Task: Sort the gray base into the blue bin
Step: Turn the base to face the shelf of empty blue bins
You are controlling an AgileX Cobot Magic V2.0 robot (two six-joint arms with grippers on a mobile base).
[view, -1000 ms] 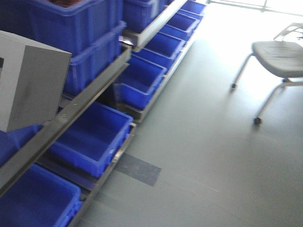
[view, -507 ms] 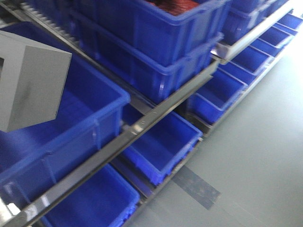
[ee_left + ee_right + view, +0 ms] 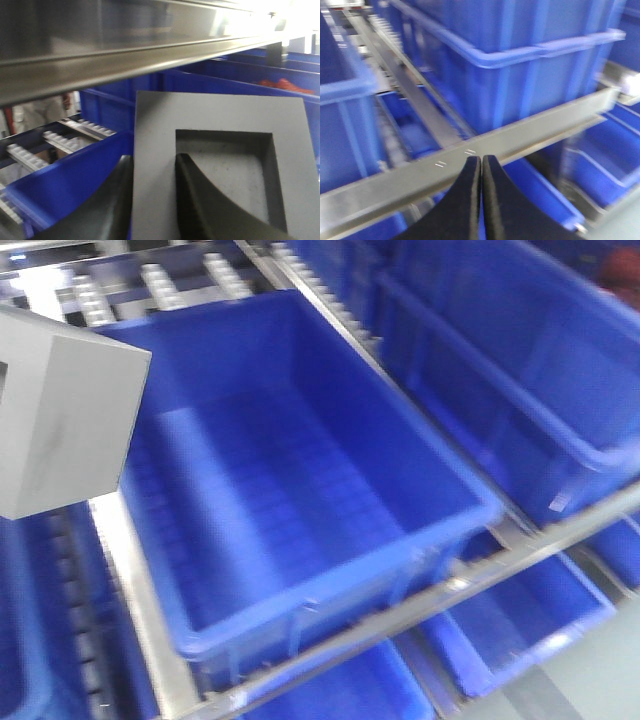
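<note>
One gray base (image 3: 60, 410), left tool (image 3: 153, 159) pinching (held aloft)

The gray base (image 3: 60, 410), at 9 o'clock in the front view, is matt gray and foam-like, without shine. From the left wrist its recess floor looks faintly grainy and speckled. The blue bin (image 3: 290, 500) is moulded plastic with a soft gloss on its smooth walls and a grid-textured floor. At 5 o'clock of it runs a bright, reflective metal rail (image 3: 420, 605). At 11 o'clock sit pale plastic-looking rollers (image 3: 160, 285). The left gripper (image 3: 154, 162) and right gripper (image 3: 481, 175) look like smooth black plastic with a dull sheen.
</note>
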